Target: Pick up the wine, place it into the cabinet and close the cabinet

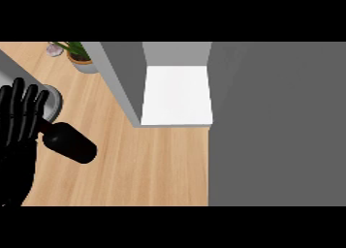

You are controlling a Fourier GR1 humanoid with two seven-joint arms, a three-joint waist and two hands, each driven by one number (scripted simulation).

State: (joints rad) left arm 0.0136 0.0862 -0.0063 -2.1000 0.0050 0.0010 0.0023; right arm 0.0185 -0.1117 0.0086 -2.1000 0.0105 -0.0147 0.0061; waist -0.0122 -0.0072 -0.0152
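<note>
Fingers (pixel 19 99) straight and apart, the left hand (pixel 11 145) rests at nine o'clock, holding nothing. Just beside it the wine (pixel 71 144) stands on the table (pixel 147 164), not yet lifted. At twelve o'clock the cabinet (pixel 177 94) stands open, so picking, placing and closing all appear left.

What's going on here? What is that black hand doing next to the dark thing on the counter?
A robot is meant to put wine away in a cabinet. The dark wine bottle stands upright on the wooden counter, not yet picked up. The robot's left hand shows at the left edge beside it, fingers straight and open, holding nothing. The cabinet stands open, white inside, without the bottle. The right hand is out of view.
</note>
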